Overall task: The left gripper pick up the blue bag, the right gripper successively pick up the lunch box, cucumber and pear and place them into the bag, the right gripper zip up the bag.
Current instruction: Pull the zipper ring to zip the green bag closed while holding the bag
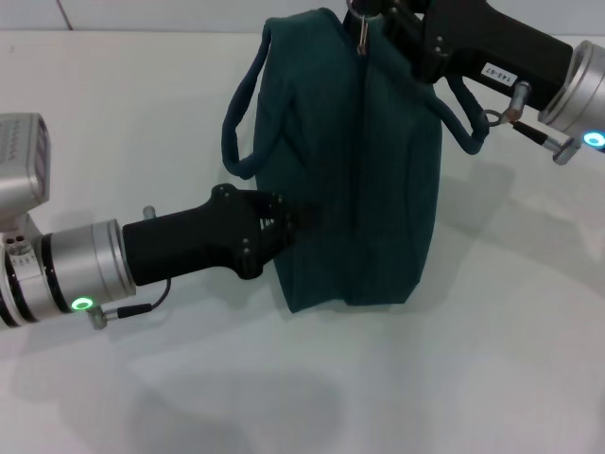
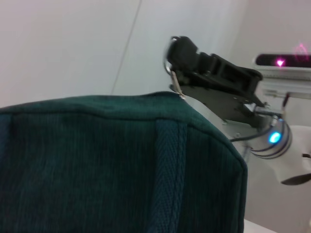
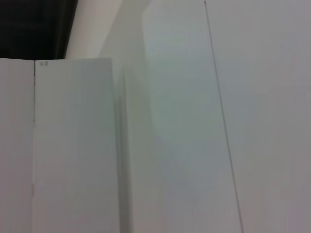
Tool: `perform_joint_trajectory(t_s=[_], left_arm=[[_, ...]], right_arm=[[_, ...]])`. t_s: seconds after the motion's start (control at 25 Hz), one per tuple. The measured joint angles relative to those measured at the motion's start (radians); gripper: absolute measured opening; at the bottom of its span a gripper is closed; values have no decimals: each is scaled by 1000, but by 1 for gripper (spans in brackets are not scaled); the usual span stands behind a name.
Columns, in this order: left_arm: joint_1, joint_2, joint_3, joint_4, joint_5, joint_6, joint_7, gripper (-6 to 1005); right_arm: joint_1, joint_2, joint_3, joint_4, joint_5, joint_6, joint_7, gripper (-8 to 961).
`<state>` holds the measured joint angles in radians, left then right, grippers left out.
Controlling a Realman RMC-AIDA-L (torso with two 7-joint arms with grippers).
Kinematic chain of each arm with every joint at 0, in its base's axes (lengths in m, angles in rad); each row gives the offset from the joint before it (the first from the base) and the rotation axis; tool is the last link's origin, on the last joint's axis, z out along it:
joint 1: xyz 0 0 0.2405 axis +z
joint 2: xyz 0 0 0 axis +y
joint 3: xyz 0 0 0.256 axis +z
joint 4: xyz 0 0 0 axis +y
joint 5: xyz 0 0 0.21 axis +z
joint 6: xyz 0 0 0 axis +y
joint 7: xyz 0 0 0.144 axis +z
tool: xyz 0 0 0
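Note:
The blue bag stands upright on the white table, its top closed along the zipper line. My left gripper presses into the bag's left side wall, shut on the fabric. My right gripper is at the bag's far top end, shut on the ring zipper pull. The left wrist view shows the bag close up, with the right gripper holding the zipper pull at the top edge. The lunch box, cucumber and pear are out of view.
One loop handle hangs off the bag's left side, and the other handle droops under the right arm. Bare white table lies in front. The right wrist view shows white surfaces and a dark area at the top left.

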<state>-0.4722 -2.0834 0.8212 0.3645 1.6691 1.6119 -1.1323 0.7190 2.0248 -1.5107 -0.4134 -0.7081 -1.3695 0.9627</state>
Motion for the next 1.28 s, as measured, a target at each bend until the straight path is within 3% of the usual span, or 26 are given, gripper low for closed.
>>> perform_joint_trajectory(t_s=[0.28, 0.92, 1.28], left_arm=[[20, 5, 41, 3, 20, 73, -1, 75], [44, 36, 33, 5, 84, 165, -4, 72], [99, 24, -198, 5, 77, 83, 0, 70]], right_arm=[[-2, -4, 1, 1, 13, 69, 12, 8], [-1, 1, -6, 9, 11, 208, 38, 9], [-27, 3, 0, -7, 27, 163, 30, 8]])
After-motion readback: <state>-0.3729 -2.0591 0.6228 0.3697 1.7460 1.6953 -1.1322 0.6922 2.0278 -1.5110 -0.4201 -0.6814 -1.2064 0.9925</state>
